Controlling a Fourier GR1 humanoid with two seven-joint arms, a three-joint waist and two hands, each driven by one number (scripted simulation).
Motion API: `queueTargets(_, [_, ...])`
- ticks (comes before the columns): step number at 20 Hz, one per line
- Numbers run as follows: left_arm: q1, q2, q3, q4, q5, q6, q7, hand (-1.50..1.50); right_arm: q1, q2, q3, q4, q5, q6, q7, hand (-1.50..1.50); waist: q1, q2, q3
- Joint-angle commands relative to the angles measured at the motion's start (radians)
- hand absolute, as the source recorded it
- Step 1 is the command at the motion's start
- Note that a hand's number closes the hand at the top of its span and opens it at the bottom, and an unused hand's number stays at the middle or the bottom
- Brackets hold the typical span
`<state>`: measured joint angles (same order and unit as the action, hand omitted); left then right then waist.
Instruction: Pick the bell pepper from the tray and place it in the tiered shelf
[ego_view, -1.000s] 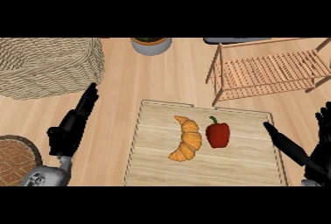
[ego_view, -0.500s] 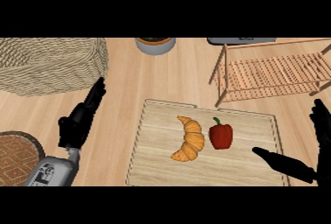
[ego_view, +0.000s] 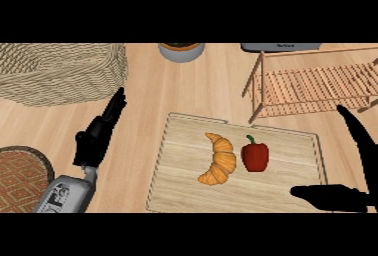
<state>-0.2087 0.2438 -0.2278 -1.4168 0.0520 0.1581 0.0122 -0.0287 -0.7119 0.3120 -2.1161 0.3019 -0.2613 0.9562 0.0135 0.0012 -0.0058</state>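
The bell pepper (ego_view: 255, 156) is red and lies on the wooden tray (ego_view: 288, 172), in the right half of it, with its green stem pointing to the far edge of the tray. Just left of it on the same tray lies a croissant (ego_view: 219, 165); the two are near but I see a narrow gap between them.

The right hand (ego_view: 332, 196) is at the near right corner of the tray. Its thumb reaches over this corner, and its fingers (ego_view: 357, 137) stand straight along the right side of the tray, wide apart from the thumb. It holds nothing and does not touch the pepper.

The left hand (ego_view: 100, 135) is left of the tray, over the desk (ego_view: 192, 90), with fingers straight and together, holding nothing.

The tiered shelf (ego_view: 317, 85) stands beyond the far right corner of the tray. A wicker basket (ego_view: 59, 72) is far left of the tray, and a small pot (ego_view: 181, 51) is beyond its far edge.
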Motion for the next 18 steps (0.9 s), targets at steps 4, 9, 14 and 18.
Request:
queueTargets(4, [0.012, -0.029, -0.014, 0.046, -0.022, -0.003, -0.047, 0.00, -0.232, -0.005, 0.116, -0.052, 0.028, 0.223, 0.420, -1.50, 0.007, 0.001, 0.001])
queueTargets(9, [-0.012, -0.001, 0.034, 0.012, -0.001, -0.029, -0.011, 0.00, -0.280, 0.073, 0.137, -0.053, 0.049, 0.260, 0.463, -1.50, -0.008, -0.003, 0.004])
queueTargets(14, [0.022, -0.037, -0.005, -0.016, -0.042, 0.010, 0.012, 0.00, -0.326, 0.174, 0.220, -0.012, 0.191, 0.249, 0.523, -1.50, -0.007, -0.005, 0.004])
queueTargets(18, [-0.021, -0.018, 0.034, 0.008, -0.018, -0.020, 0.017, 0.00, -0.393, 0.228, 0.209, 0.063, 0.200, 0.301, 0.530, -1.50, -0.007, -0.002, 0.003])
